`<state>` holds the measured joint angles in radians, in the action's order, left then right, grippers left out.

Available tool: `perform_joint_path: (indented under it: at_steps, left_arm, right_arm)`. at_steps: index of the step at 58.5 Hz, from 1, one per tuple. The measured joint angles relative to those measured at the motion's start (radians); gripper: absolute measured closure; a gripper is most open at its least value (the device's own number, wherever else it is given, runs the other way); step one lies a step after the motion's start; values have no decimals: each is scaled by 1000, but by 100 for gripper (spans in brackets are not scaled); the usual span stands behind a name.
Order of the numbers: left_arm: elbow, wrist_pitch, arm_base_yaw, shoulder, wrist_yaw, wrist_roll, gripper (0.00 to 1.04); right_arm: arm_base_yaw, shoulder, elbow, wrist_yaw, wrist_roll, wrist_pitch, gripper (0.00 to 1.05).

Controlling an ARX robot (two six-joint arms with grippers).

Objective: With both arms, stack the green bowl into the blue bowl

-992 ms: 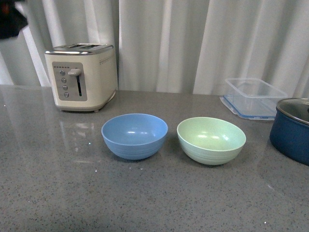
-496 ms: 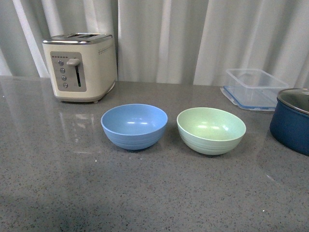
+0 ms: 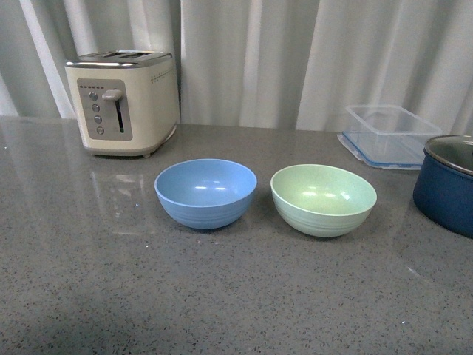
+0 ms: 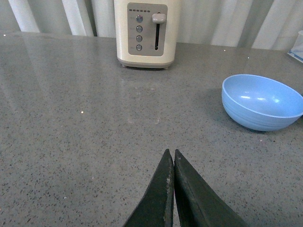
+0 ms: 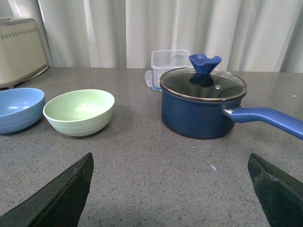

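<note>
Front view shows the green bowl [image 3: 324,198] just beside the blue bowl [image 3: 205,192], apart, both empty on the worktop [image 3: 222,303]; stacking is not yet begun. The left end effector [image 4: 171,156] is pressed together and the right end effector [image 5: 170,158] is spread wide. Next, I judge, the right should reach for the green bowl's rim.

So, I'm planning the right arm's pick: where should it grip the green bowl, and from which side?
Probably the rim: the green bowl sits upright and empty, so its thin wall suits a pinch. Come from above at its right side, away from the blue bowl; the right gripper is open.
</note>
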<state>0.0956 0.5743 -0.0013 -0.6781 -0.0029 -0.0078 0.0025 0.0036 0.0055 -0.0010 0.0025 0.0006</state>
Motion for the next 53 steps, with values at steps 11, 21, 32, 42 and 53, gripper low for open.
perform_joint_path:
  at_steps: [11, 21, 32, 42, 53]
  left_arm:
    - [-34, -63, 0, 98, 0, 0, 101]
    - [-55, -122, 0, 177, 0, 0, 101]
    - [-75, -134, 0, 245, 0, 1, 101]
    - [-75, -219, 0, 322, 0, 0, 101]
    - [-75, -295, 0, 401, 1, 0, 101]
  right_arm:
    - [0, 0, 0, 0, 0, 0, 10]
    - [0, 0, 0, 0, 0, 0, 10]
    - [0, 0, 0, 0, 0, 0, 10]
    - [0, 0, 0, 0, 0, 0, 10]
    - [0, 0, 0, 0, 0, 0, 10]
